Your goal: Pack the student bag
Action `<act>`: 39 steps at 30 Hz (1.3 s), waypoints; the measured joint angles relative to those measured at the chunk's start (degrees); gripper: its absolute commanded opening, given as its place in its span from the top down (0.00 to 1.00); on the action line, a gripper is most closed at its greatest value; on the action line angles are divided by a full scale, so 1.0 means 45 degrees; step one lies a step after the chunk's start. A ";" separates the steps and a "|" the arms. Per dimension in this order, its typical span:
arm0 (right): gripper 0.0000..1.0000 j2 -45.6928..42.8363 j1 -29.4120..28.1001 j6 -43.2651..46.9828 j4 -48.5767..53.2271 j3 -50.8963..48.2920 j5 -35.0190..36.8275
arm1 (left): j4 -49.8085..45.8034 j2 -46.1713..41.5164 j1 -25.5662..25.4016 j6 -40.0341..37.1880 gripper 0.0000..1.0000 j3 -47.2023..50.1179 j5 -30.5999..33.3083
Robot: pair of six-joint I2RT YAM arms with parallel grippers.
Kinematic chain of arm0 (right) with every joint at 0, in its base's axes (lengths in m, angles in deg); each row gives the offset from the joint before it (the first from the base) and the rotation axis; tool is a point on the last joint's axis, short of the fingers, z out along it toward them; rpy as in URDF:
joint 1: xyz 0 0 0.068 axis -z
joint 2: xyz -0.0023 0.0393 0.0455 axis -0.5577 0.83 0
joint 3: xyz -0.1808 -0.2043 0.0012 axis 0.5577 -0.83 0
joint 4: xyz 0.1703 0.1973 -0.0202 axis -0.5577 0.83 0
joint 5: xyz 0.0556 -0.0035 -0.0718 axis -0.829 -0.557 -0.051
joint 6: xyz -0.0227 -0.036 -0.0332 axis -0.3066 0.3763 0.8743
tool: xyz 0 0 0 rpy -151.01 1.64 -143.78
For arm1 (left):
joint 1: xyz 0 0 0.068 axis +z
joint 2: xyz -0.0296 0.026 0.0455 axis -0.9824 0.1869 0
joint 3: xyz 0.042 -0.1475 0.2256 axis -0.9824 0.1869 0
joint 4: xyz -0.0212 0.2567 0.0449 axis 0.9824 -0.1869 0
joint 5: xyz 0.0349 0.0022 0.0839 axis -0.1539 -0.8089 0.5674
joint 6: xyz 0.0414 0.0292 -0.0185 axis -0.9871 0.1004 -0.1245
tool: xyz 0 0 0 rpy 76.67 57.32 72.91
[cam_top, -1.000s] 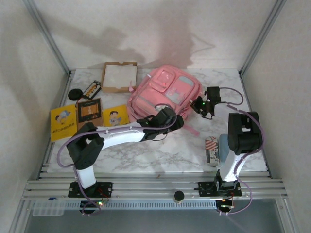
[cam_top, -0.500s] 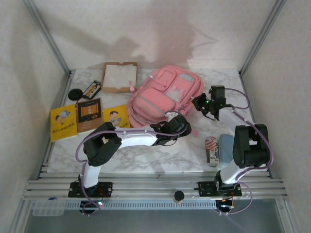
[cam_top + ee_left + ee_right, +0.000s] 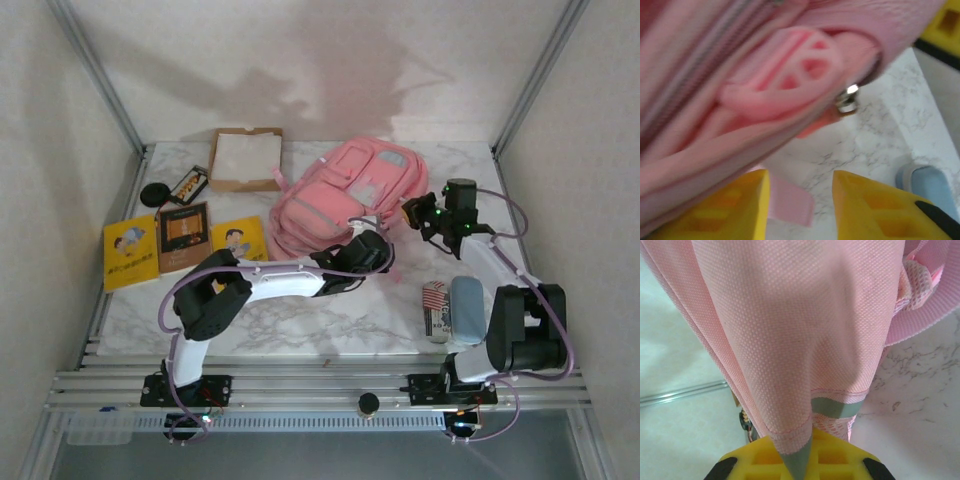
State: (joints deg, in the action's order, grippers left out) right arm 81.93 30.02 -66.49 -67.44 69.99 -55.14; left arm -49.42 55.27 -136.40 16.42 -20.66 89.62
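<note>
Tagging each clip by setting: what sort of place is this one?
Most likely a robot test booth, not a classroom: a marble-look table boxed in by plain white walls, arms bolted to a metal rail at its near edge, and a pink backpack to work on.

Marble-look table (image 3: 330,325) with plain white walls round it. At the back left there's an open cardboard box (image 3: 245,158) with white paper inside. Just off its front left corner sits a little black case (image 3: 188,184) with yellow bits in it, and near that a round black thing (image 3: 153,193), can't tell what. Three books lie side by side on the left: a yellow book (image 3: 131,252), a brown book (image 3: 184,237), and a second yellow book (image 3: 238,240). Front right, a red-and-white striped pouch (image 3: 435,310) lies right up against a pale blue case (image 3: 467,309). There's a black knob (image 3: 369,403) on the front rail.
</note>
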 measured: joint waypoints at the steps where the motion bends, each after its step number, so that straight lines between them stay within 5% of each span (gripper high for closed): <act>1: 1.00 -0.0165 0.0107 -0.0005 0.0121 -0.0073 0.0005 | 0.0083 -0.0068 0.0102 -0.0364 0.64 0.0049 -0.0253; 5: 1.00 -0.0991 0.0345 -0.0146 0.0238 -0.0413 0.0330 | 0.0495 -0.0257 0.0627 -0.1744 0.68 0.0053 -0.1545; 10: 1.00 -0.1909 0.0194 -0.0636 0.0243 -0.0767 0.0991 | 0.0874 -0.0374 0.1496 -0.3172 0.60 0.0053 -0.3934; 18: 1.00 -0.1943 -0.0010 -0.1676 0.0559 -0.0398 0.1467 | 0.0733 -0.1957 0.1360 -0.3143 0.56 0.0160 -0.5323; 24: 1.00 -0.1938 -0.0068 -0.2390 0.0675 0.0287 0.1574 | -0.1035 -0.2229 0.1005 -0.2210 0.62 -0.1054 -0.4585; 39: 1.00 -0.1836 -0.0092 -0.3240 0.0729 0.0432 0.1559 | -0.5697 0.0685 0.0223 -0.0874 0.54 -0.5450 -0.0345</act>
State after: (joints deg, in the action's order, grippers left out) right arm 73.66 29.60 -81.07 -64.16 71.93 -48.13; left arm -75.06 58.35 -135.39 12.49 -45.19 88.07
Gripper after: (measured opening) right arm 0.071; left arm 0.461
